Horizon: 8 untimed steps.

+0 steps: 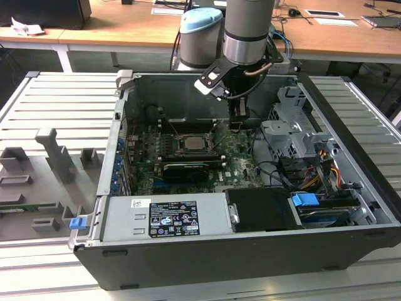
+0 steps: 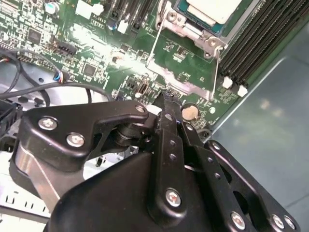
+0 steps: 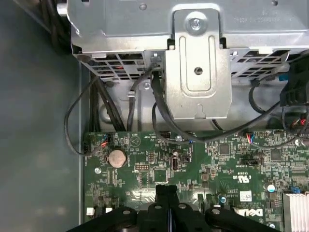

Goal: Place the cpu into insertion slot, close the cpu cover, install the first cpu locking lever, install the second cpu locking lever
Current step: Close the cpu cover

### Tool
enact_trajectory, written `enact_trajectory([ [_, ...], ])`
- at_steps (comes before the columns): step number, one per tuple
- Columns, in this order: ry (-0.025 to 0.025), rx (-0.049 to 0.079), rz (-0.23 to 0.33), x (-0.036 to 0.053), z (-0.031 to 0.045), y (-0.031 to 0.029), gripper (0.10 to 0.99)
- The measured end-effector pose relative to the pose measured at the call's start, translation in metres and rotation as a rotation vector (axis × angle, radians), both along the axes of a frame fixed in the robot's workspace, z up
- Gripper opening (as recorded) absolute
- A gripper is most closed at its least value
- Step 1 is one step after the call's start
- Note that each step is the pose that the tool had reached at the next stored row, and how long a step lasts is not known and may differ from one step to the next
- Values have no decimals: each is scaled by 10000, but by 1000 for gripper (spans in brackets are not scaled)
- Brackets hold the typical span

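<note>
CPU, small flat square chip with pale silver-beige metal top (image 1: 191,143), seated; cover and both levers left

Over on the exterior view's left, grey moulded fixture tray (image 1: 37,188), well apart from the action. Into the open black computer case (image 1: 207,263) now, onto the green motherboard (image 1: 241,166): square dark insertion slot with silver rim (image 1: 180,145), CPU flat inside it, pale face up. First step judged done. Just to the right, black two-finger gripper (image 1: 239,125), low over the board, fingers pressed together on nothing. Further right, silver drive cage (image 1: 294,135).

From the second wrist view, something extra: thin silver-grey square CPU cover frame (image 2: 186,79), apparently swung back off the slot, with green board visible through its window and the joined fingertips (image 2: 168,104) right at its edge. Cover judged open, levers undone. From the first wrist view, the far side instead: round silver coin cell (image 3: 116,157), black cables (image 3: 159,111), drive cage beyond the board edge.
</note>
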<state>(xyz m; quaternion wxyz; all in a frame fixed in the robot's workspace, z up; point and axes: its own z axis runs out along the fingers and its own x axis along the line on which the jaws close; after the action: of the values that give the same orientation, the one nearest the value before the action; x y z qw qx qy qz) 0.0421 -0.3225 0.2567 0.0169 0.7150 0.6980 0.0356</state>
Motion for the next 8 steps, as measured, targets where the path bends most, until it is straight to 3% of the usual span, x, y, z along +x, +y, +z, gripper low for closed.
enact_trajectory([
  [8,2,-2,0,-134,-15,0,106],
])
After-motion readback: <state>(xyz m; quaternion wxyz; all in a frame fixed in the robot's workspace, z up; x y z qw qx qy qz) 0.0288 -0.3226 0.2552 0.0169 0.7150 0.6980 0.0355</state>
